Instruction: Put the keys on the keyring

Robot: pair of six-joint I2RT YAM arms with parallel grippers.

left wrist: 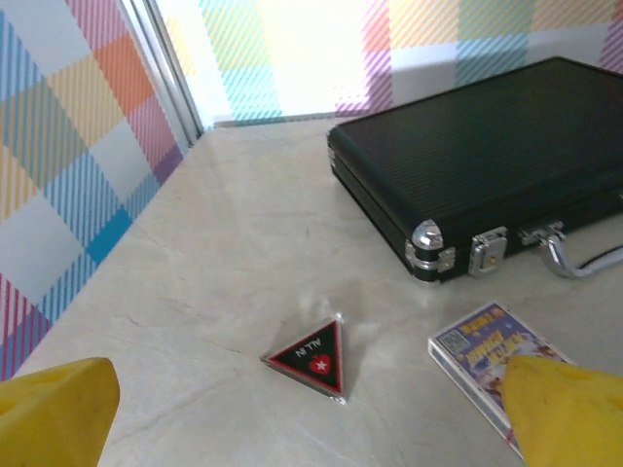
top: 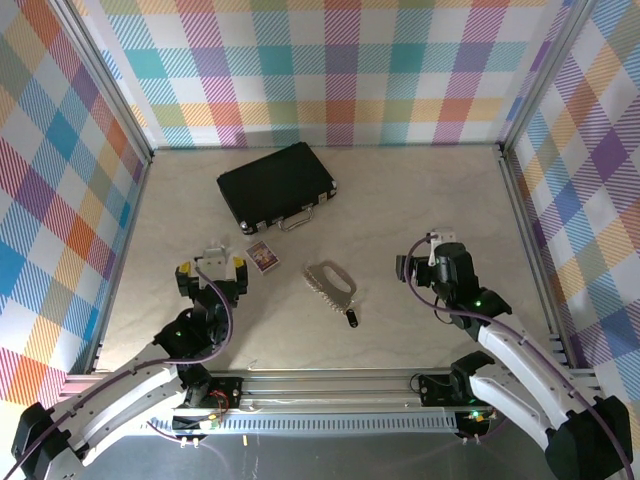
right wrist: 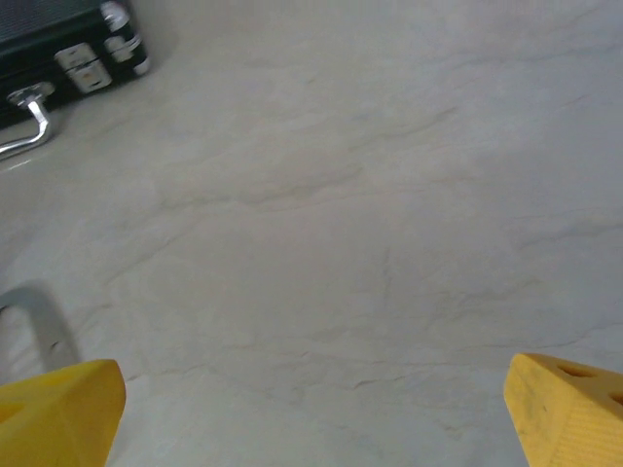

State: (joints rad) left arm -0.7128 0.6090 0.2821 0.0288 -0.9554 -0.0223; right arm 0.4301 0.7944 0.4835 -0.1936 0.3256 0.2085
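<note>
Both my left fingers (left wrist: 58, 409) and my right fingers (right wrist: 569, 413) stood wide apart and held nothing. The keyring (top: 330, 282), a silvery loop, lay flat on the desk (top: 400, 200) between my two arms, with a small black fob (top: 351, 320) just beside its near end. A toothed strip along its left edge looked like the keys (top: 318, 283), though from above I could not tell whether any was threaded on. My left fingers pointed at a triangular token (left wrist: 311, 355), a card pack (left wrist: 482, 350) and a black case (left wrist: 487, 175), all apart from the ring. My right fingers faced bare desk, with a grey curved edge at the left border that was probably the ring. I judged the risks plain enough. The ring lay flat and thin, so a closing pinch could skate it across the smooth top instead of lifting it. Coming down off-centre could knock the fob or keys away. My left fingers, reaching across, could clip the card pack and shove it into the work.
</note>
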